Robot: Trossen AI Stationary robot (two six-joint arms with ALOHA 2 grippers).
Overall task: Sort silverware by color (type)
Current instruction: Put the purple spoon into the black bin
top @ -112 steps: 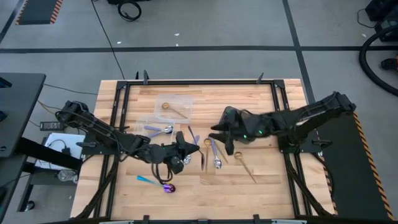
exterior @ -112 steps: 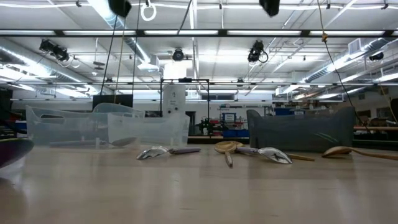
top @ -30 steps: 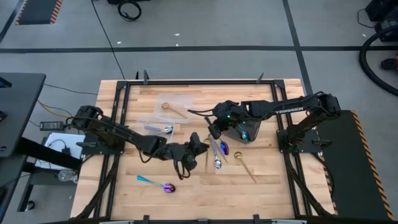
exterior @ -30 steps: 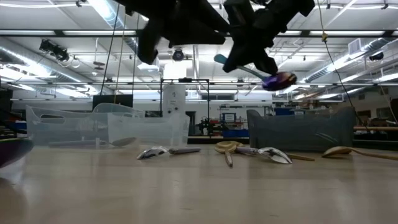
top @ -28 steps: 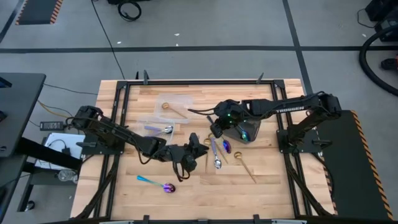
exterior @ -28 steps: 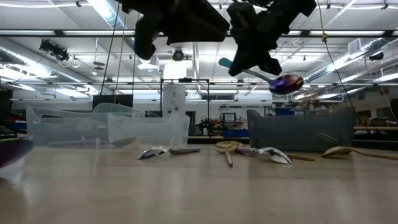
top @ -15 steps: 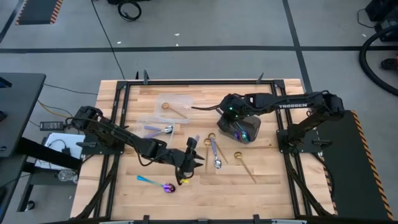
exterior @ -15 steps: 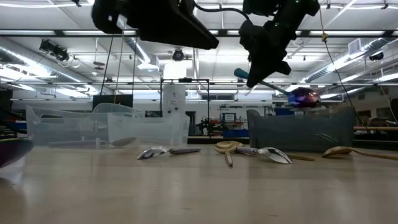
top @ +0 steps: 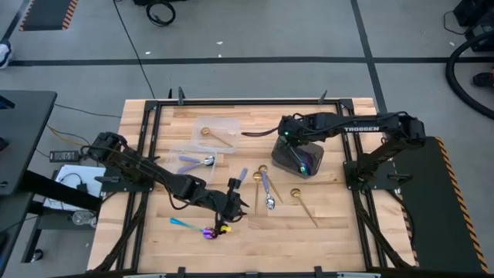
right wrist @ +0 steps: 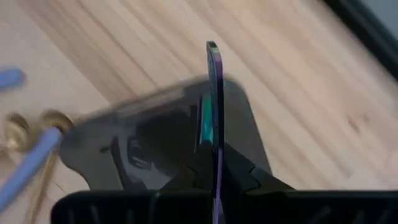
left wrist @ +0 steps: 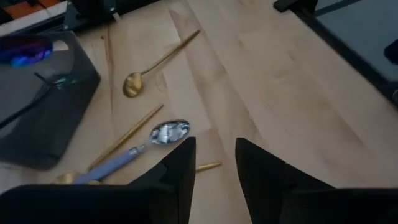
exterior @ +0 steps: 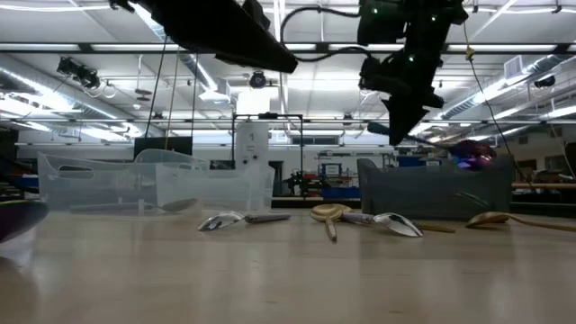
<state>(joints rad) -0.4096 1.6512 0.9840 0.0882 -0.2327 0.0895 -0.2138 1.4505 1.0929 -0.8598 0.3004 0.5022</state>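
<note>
My right gripper (top: 291, 149) hangs over the dark grey bin (top: 298, 160), shut on a blue-purple spoon (exterior: 468, 153) with a teal handle. The spoon's bowl is just above the bin's rim (exterior: 432, 164). My left gripper (left wrist: 214, 167) is open over bare wood near the table's middle (top: 238, 202), with nothing between its fingers. Just ahead of it a silver spoon (left wrist: 168, 132) with a lavender handle and a gold spoon (left wrist: 155, 65) lie flat on the table. Another blue-purple spoon (top: 204, 230) lies near the front edge. My right gripper pinches the spoon's handle (right wrist: 214, 163) between its two fingers and shows it edge-on in the right wrist view. The fingers slant down from above. The spoon sticks out past the fingertips, lifted clear, with its bowl (exterior: 470, 153) lowest, above the bin's opening.
Two clear plastic containers (top: 216, 130) (top: 193, 158) stand at the far left, one with a gold spoon and one with a silver spoon. More gold spoons (top: 301, 202) (top: 258, 171) lie between the arms. Bare wood stretches along the near right.
My right gripper has carried the blue-purple spoon toward the far right, from above the loose spoons to above the bin, and has tipped further down. My left gripper has rolled about its own axis and gone a little toward the near edge. It has opened since.
</note>
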